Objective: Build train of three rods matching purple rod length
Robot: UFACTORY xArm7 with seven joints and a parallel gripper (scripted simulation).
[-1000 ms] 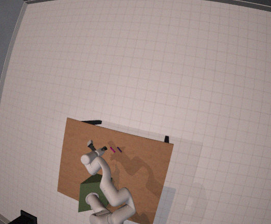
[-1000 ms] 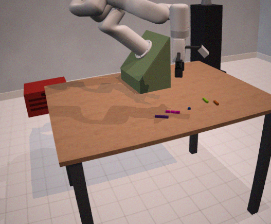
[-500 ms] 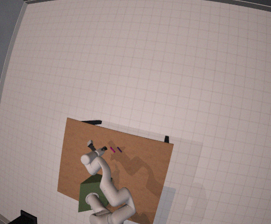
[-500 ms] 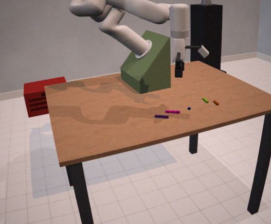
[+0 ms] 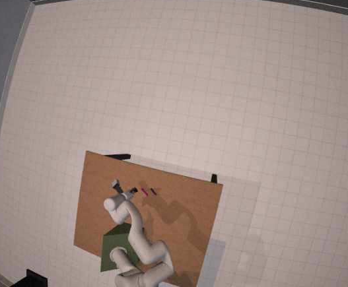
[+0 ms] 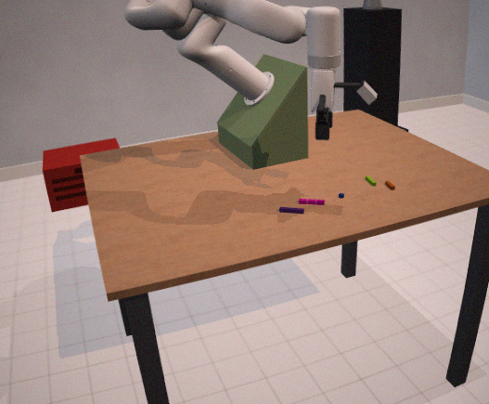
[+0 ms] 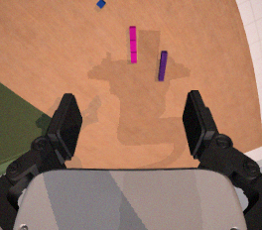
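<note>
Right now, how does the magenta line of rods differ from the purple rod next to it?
The magenta line shows segment joints, apparently three short rods end to end; the purple rod is one piece. The magenta line lies nearer the blue rod; the purple rod lies nearer the table's front edge. Both lie flat, roughly parallel, similar in length, apart from the open claw.
</note>
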